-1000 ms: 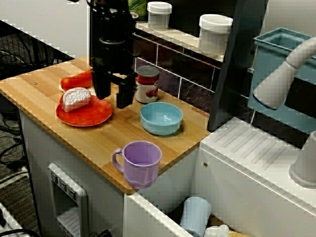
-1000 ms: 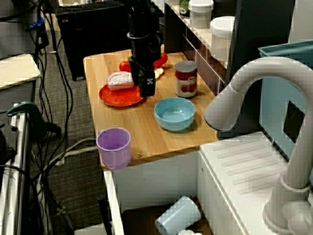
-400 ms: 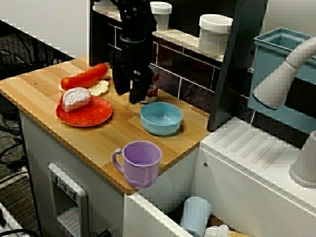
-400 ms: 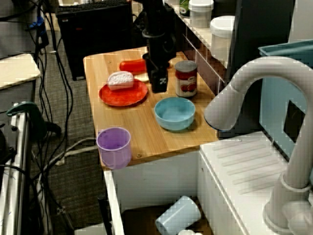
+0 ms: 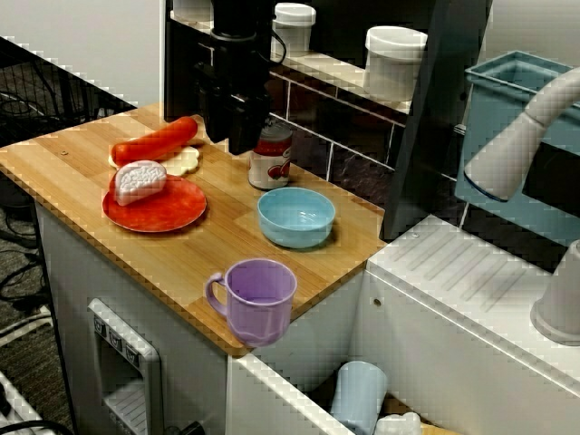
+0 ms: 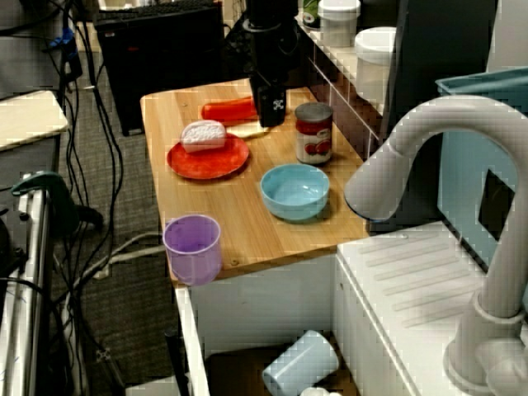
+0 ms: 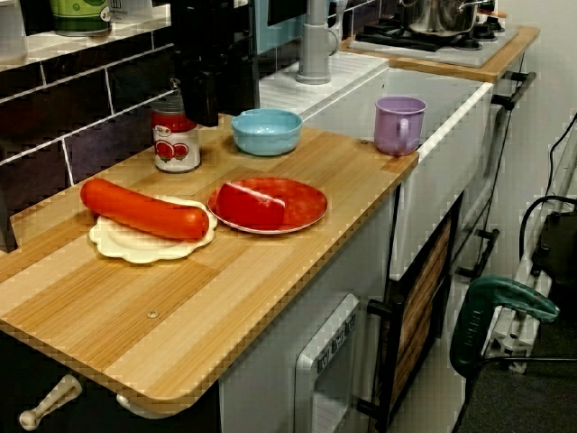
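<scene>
Hovering gripper [image 5: 233, 136] by sausage [image 5: 154, 140] and can [image 5: 270, 159], spread unclear; white plate [image 7: 122, 244] whole only from the side

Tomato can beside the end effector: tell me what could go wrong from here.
1. The end effector hangs close beside the upright tomato can; a sideways sweep could tip it towards the blue bowl.
2. The sausage lies on a small white plate near the end effector; a nudge might roll it off.
3. The purple mug stands at the front edge of the counter; a shove could drop it.
</scene>
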